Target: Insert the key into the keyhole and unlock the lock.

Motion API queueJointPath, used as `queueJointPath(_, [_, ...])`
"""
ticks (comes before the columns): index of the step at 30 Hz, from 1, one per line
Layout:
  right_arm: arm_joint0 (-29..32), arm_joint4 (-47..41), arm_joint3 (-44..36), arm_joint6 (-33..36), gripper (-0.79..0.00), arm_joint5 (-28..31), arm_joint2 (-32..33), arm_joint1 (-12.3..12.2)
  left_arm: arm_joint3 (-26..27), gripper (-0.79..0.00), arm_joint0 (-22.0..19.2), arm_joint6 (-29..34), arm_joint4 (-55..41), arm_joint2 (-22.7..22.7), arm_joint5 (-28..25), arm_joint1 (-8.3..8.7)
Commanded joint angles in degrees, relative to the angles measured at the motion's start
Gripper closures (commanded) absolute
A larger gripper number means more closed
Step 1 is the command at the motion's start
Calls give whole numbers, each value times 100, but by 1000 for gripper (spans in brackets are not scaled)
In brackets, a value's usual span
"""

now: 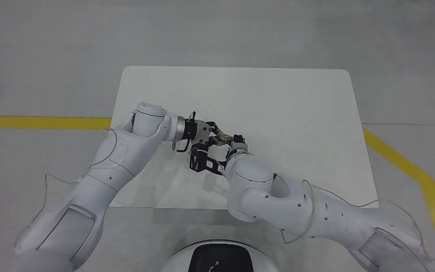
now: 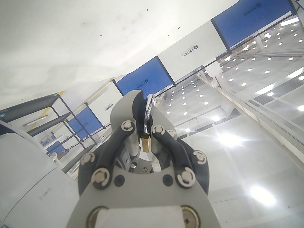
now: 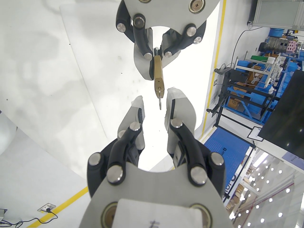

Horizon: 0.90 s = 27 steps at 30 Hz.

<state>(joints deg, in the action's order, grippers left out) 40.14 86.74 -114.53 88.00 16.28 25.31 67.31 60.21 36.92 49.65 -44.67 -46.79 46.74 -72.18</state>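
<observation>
My left gripper [image 2: 144, 103] is shut on a small brass padlock [image 2: 146, 143], whose silver shackle [image 2: 149, 110] lies between the fingertips. In the right wrist view the padlock [image 3: 158, 77] points out of the left gripper [image 3: 154, 58] toward my right gripper [image 3: 155, 102]. A small silver key [image 3: 160, 102] sticks out of the lock's end and hangs between the right fingers [image 3: 177, 103], which stand apart and do not touch it. From above, both grippers meet over the table's middle, left gripper [image 1: 208, 133] facing right gripper [image 1: 231, 141], with the padlock [image 1: 221, 139] between them.
The white table [image 1: 292, 102] lies bare around the arms on every side. A yellow floor line [image 1: 54, 122] runs past its left edge and another past the right [image 1: 394, 156]. Racks and blue shelving [image 3: 249, 91] stand beyond the table.
</observation>
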Motion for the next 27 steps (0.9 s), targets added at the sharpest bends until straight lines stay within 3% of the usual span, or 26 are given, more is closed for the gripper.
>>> queueJointPath(1, [75, -59, -184, -1, -243, 1, 182, -59, -44, 0, -7, -3, -24, -36, -40, 5])
queueJointPath(3, [230, -273, -486, -148, -228, 148, 484, -147, -83, 0, -5, -4, -41, -70, -95, 11])
queueJointPath(4, [339, -379, -632, -295, -175, 238, 689, -206, -94, 0, -4, 5, -51, -86, -127, 14])
queueJointPath(6, [646, -688, -899, -811, 0, 527, 1160, -348, -88, 0, 10, 1, -35, -106, -255, 18])
queueJointPath(12, [1601, -1611, -747, -2582, 0, 2072, 2662, -769, -4, 0, 93, -20, 111, -157, -732, 41])
queueJointPath(18, [2002, -2286, -77, -4351, 0, 3251, 3556, -947, 148, 0, 201, 251, 322, -214, -1086, 102])
queueJointPath(22, [2131, -2541, 429, -5406, 0, 3956, 4024, -1024, 179, 0, 238, 348, 397, -251, -1219, 127])
queueJointPath(27, [2147, -2534, 764, -6019, 0, 4172, 4012, -1051, 205, 0, 267, 447, 454, -280, -1290, 146])
